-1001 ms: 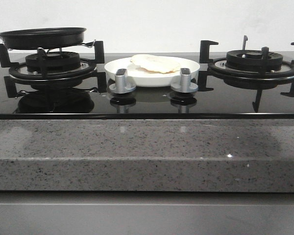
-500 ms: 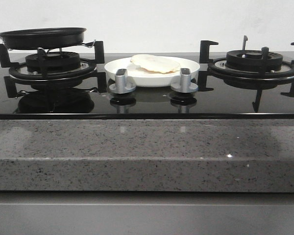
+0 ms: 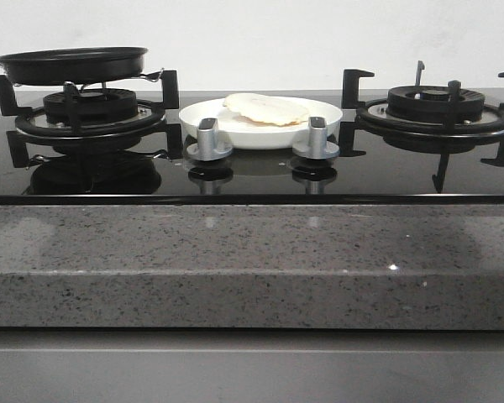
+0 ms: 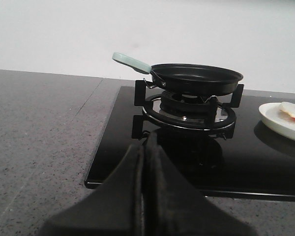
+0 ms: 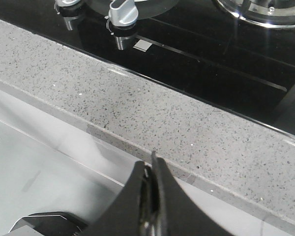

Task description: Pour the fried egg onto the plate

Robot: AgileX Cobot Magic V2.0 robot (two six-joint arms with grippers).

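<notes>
Fried egg point(image 3: 266, 108) lies on the plate point(image 3: 260, 134) between the burners; frying pan point(image 3: 71, 64) rests left; both grippers point(image 4: 142, 157) point(image 5: 151, 172) closed, empty. Risk: a hard nudge could slide the egg off

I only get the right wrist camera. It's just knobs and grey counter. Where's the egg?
Observer: The egg lies on the plate, behind the two knobs.
Child: Where's the pan?
Observer: The pan sits on the left burner. In the left wrist view it looks empty.
Child: Is the left arm holding it?
Observer: No. The left fingers are shut on nothing, well short of the pan.
</notes>
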